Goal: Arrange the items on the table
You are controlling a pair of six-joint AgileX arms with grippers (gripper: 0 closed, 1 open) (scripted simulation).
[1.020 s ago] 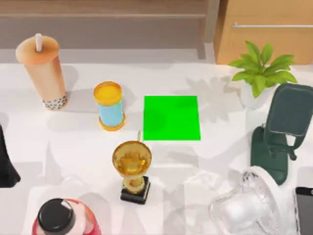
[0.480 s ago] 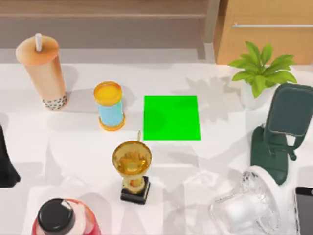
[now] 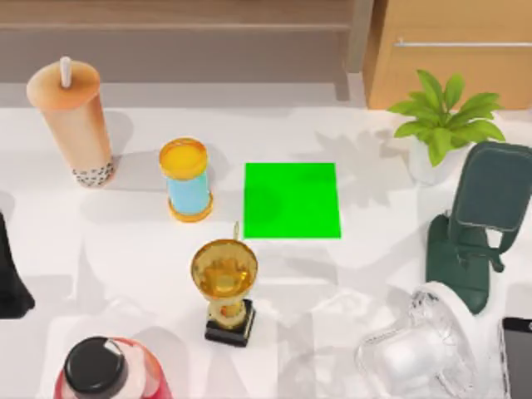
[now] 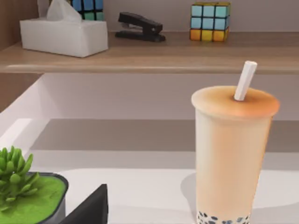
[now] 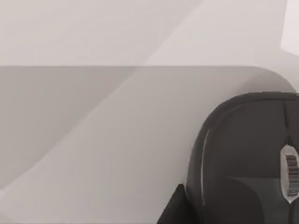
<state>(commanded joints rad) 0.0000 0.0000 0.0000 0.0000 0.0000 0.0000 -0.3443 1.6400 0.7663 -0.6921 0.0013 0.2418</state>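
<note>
The tan bubble-tea cup (image 3: pixel 73 120) with its white straw stands upright at the table's (image 3: pixel 125 249) far left. The left wrist view shows the cup (image 4: pixel 231 154) close ahead, with a black corner of my left gripper (image 4: pixel 92 210) low in that picture. My left arm (image 3: pixel 8 278) is a dark shape at the table's left edge. The white fan (image 3: pixel 416 353) in its clear cage stands at the front right. The smartphone (image 3: pixel 518 357) lies beside it at the right edge. In the right wrist view the black mouse (image 5: pixel 247 158) lies close by on the white surface.
A green square (image 3: pixel 291 199) marks the table's middle. Around it stand a blue and yellow canister (image 3: pixel 187 179), a gold trophy (image 3: pixel 224 283), a black-capped pink bottle (image 3: pixel 104 370), a dark green phone stand (image 3: pixel 478 224) and a potted plant (image 3: pixel 440 125).
</note>
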